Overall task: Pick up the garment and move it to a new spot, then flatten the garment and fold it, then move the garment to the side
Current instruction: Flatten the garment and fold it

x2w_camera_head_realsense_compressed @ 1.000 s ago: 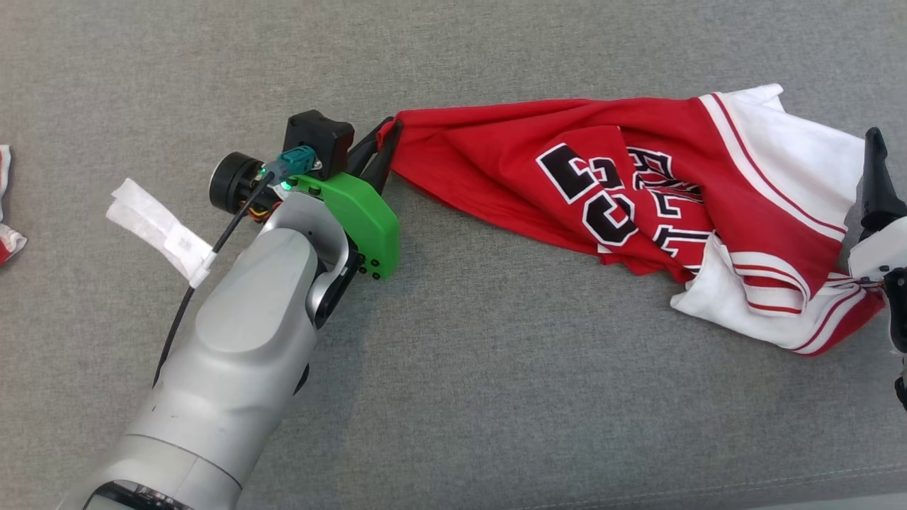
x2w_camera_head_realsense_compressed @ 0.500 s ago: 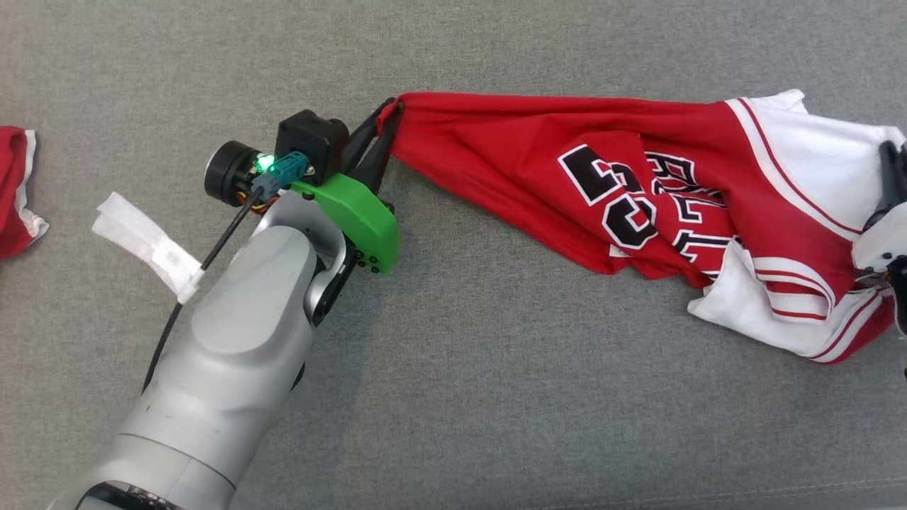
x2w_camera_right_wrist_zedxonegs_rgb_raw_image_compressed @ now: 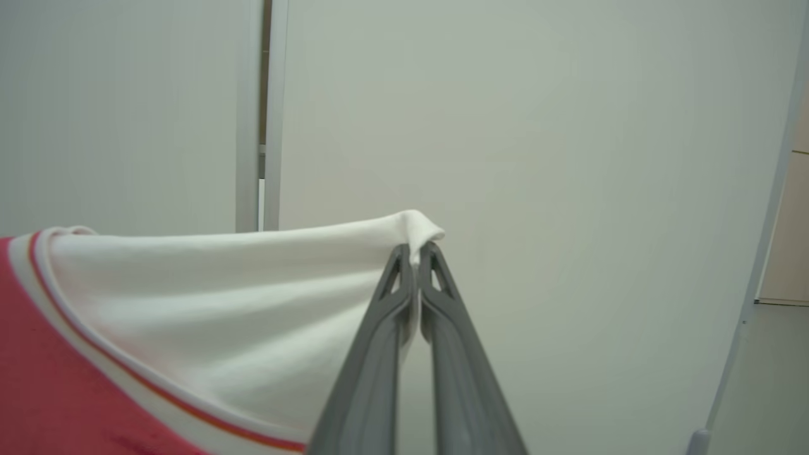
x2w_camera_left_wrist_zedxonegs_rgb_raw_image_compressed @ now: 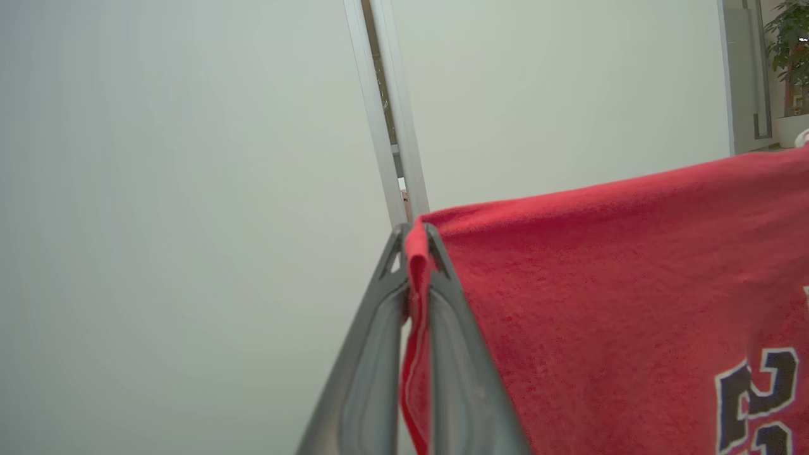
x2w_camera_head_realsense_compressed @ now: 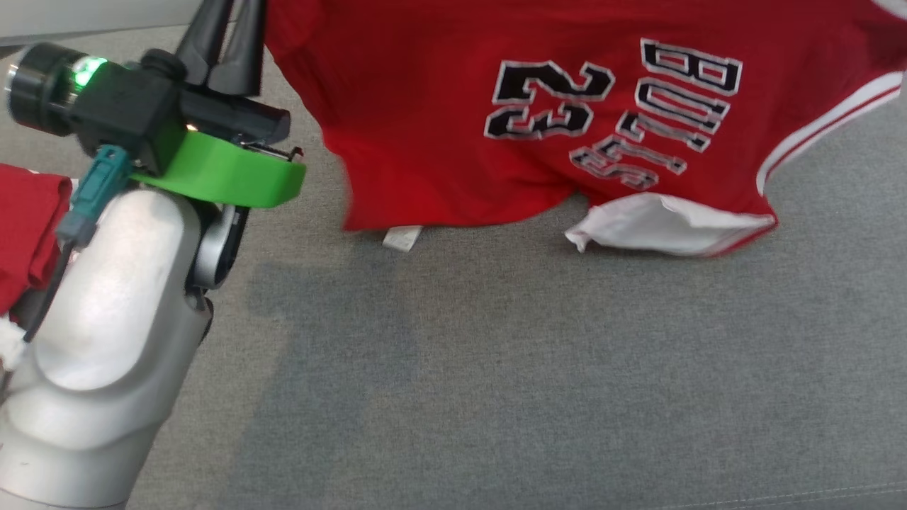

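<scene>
the red jersey (x2w_camera_head_realsense_compressed: 453, 127) hangs spread wide above the grey fabric surface (x2w_camera_head_realsense_compressed: 496, 368), its black-and-white "23" and lettering facing the head camera. its lower edge, with a small white label (x2w_camera_head_realsense_compressed: 402, 239) and a white striped flap (x2w_camera_head_realsense_compressed: 659, 227), reaches down to the fabric (touching or just above, hard to call). the left hand (x2w_camera_head_realsense_compressed: 225, 35) is clamped on the red corner at upper left, with cloth pinched between both dark fingers in the left wrist view. the right hand (x2w_camera_right_wrist_zedxonegs_rgb_raw_image_compressed: 414, 253) is closed tight on a white corner in its own wrist view. a green bracket (x2w_camera_head_realsense_compressed: 227, 173) sits on the left wrist, and another red cloth (x2w_camera_head_realsense_compressed: 28, 227) lies at the left edge.
</scene>
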`<state>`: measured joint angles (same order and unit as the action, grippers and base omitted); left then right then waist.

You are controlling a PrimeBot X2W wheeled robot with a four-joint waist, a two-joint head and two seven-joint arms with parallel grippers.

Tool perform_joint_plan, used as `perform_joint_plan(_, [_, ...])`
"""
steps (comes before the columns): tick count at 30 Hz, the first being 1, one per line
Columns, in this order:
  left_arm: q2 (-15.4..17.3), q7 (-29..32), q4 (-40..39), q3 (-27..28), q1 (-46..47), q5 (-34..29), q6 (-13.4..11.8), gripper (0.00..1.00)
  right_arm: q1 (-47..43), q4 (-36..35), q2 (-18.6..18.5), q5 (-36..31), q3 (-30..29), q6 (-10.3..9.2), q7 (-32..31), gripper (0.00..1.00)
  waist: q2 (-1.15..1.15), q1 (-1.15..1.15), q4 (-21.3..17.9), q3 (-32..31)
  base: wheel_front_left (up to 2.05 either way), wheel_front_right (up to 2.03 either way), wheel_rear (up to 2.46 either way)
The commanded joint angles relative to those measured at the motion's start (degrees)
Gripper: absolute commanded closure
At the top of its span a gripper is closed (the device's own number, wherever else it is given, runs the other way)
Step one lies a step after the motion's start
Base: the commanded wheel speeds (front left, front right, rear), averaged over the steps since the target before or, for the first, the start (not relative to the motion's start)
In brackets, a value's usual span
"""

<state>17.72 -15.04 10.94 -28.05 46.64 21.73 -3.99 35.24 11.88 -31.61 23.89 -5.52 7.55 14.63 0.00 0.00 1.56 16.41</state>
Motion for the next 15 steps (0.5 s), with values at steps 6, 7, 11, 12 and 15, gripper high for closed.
perform_joint_plan(6, [5.9, 3.9, -12.3, 3.7, 2.7, -2.0, -2.9, 1.00, 2.6, -14.6, -3.3, -1.8, -5.3, -0.12, -6.7, 1.00, 0.00, 0.00, 0.2, -7.7, 0.00, 0.00, 0.00])
perform_joint_plan(7, [6.5, 5.2, -13.9, 4.0, 3.2, -1.9, -3.1, 1.00, 3.3, -16.3, -3.7, -1.7, -5.9, -0.12, -8.2, 1.00, 0.00, 0.00, 0.2, -8.6, 0.00, 0.00, 0.00])
perform_joint_plan(11, [8.4, 9.2, -17.9, 4.9, 5.5, -2.0, -3.2, 1.00, 5.9, -19.7, -6.0, -0.8, -7.2, -0.12, -12.9, 1.00, 0.00, 0.00, 0.1, -10.9, 0.00, 0.00, 0.00])
perform_joint_plan(12, [8.6, 10.1, -18.8, 4.8, 5.8, -2.1, -3.4, 1.00, 6.6, -20.2, -6.5, -0.5, -7.5, -0.12, -13.9, 1.00, 0.00, 0.00, 0.1, -11.3, 0.00, 0.00, 0.00])
perform_joint_plan(15, [9.0, 12.2, -20.4, 4.8, 6.4, -2.0, -3.8, 1.00, 7.7, -19.9, -7.3, 0.4, -7.6, -0.12, -15.8, 1.00, 0.00, 0.00, 0.2, -11.5, 0.00, 0.00, 0.00])
